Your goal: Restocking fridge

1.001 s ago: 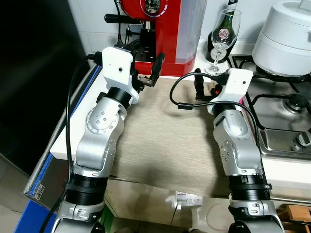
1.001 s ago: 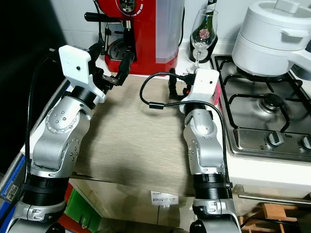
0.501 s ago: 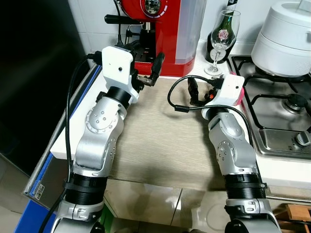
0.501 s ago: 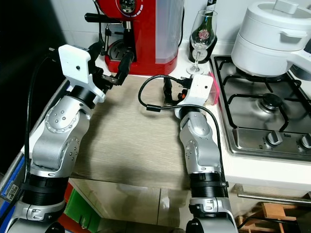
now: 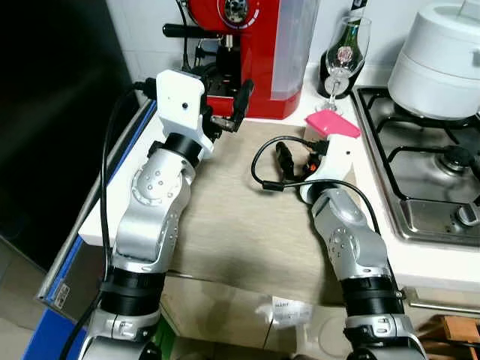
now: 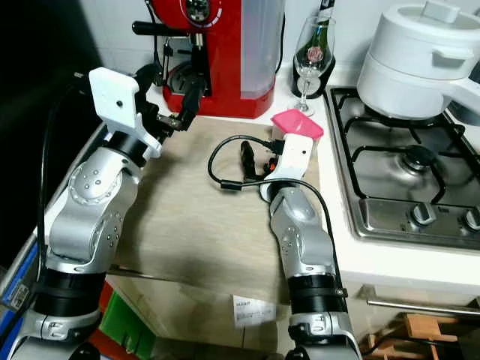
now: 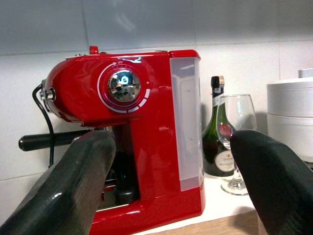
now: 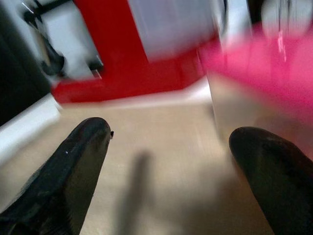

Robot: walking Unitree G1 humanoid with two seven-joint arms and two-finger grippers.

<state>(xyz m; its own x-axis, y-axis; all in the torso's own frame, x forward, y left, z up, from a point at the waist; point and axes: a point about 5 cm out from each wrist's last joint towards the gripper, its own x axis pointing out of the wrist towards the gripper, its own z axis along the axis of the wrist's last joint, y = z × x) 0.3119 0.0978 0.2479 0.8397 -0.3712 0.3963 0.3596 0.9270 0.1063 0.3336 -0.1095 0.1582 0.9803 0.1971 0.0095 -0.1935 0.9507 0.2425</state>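
At the far left a dark fridge side (image 5: 52, 112) borders the pale wooden counter (image 5: 240, 225). The left gripper (image 5: 229, 105) is raised over the counter's back edge, pointing at the red espresso machine (image 5: 255, 52). In the left wrist view its two black fingers (image 7: 83, 176) stand wide apart with nothing between them, framing the machine, a green bottle (image 7: 215, 137) and a wine glass (image 7: 237, 142).

Further right, the right gripper (image 6: 251, 161) is low over the middle of the counter, its white wrist housing just in front of a pink-topped carton (image 6: 297, 122) that stands at the counter's right edge beside the gas hob (image 6: 405, 172). The right wrist view is blurred, but its fingers (image 8: 73, 166) are spread wide and empty, with the pink carton off to one side and not touched. A white pot (image 6: 420, 52) sits on the hob at the far right.
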